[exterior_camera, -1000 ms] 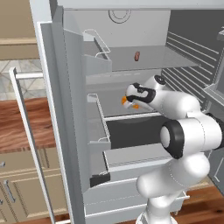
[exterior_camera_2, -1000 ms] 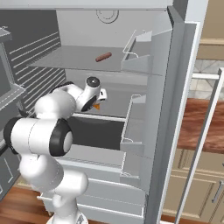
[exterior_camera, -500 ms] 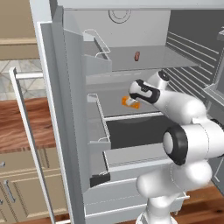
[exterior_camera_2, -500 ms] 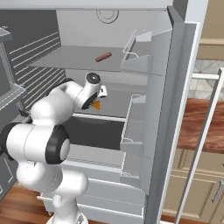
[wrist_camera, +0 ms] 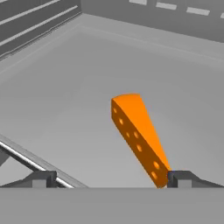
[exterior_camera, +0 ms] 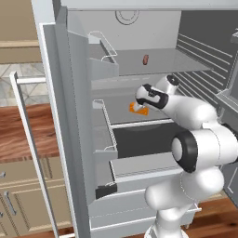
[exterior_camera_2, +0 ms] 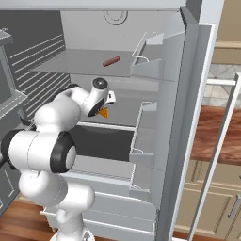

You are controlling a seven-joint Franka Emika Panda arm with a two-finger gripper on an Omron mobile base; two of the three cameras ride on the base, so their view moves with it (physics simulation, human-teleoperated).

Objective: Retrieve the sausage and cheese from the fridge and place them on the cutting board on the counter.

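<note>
Orange cheese lying on the grey middle shelf of the fridge, wedge tip toward the camera in the hand view, rind end farther in, dotted side face turned to the left of that view. Right beside the near tip, almost touching, the right fingertip; the left fingertip well apart across the shelf's front rail. Hand spread wide, both tips low and level, nothing between them, cheese lying nearer the right one. From the left base view, hand pushed in over the middle shelf, just above the cheese, wrist bent down and forward, forearm running back to the big dark elbow joint outside the fridge. From the right base view, cheese peeking out as a small orange corner under the wrist. One shelf up, sausage lying near the middle of the upper shelf, well apart from the hand; same sausage seen lengthwise from the right. Fridge door swung open, door bins facing inward. Reddish bench beyond the door, over beige cabinets.
</note>
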